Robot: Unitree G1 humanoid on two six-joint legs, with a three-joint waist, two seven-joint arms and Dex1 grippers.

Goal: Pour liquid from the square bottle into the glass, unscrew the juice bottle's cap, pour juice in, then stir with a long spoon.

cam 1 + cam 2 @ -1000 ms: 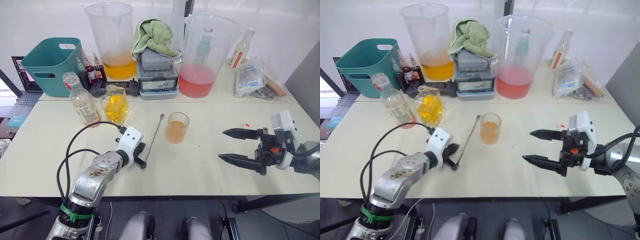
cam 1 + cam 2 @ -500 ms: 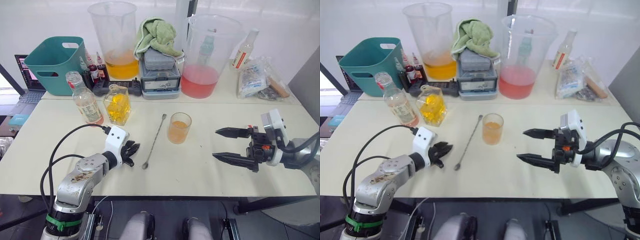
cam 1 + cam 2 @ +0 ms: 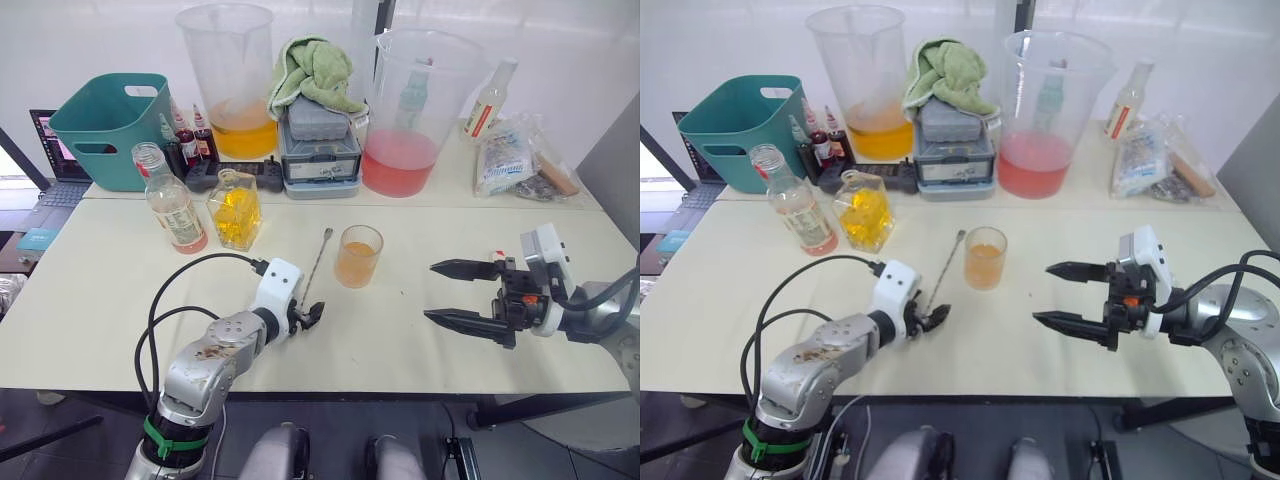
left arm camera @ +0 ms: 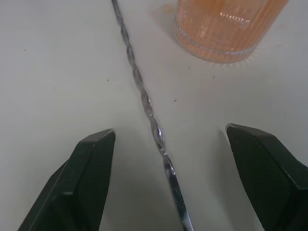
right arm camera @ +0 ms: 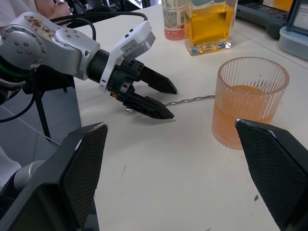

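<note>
On the bench (image 3: 90,290), just in front of the glass (image 3: 355,256) that already holds orange liquid, we judge we are at the last step: picking up the long spoon (image 3: 314,268) to stir. Our left end effector (image 3: 307,316) sits at the spoon's near end with its fingers spread, one on each side of the twisted shaft and not yet closed on it. The next move calls for closing on the thin shaft, lifting it, and tipping it upright over the glass. The spoon lies flat, its long axis running from our left end effector away toward the far side of the bench, passing just left of the glass. Our right end effector (image 3: 450,293) hovers wide open to the right of the glass, holding nothing
</note>
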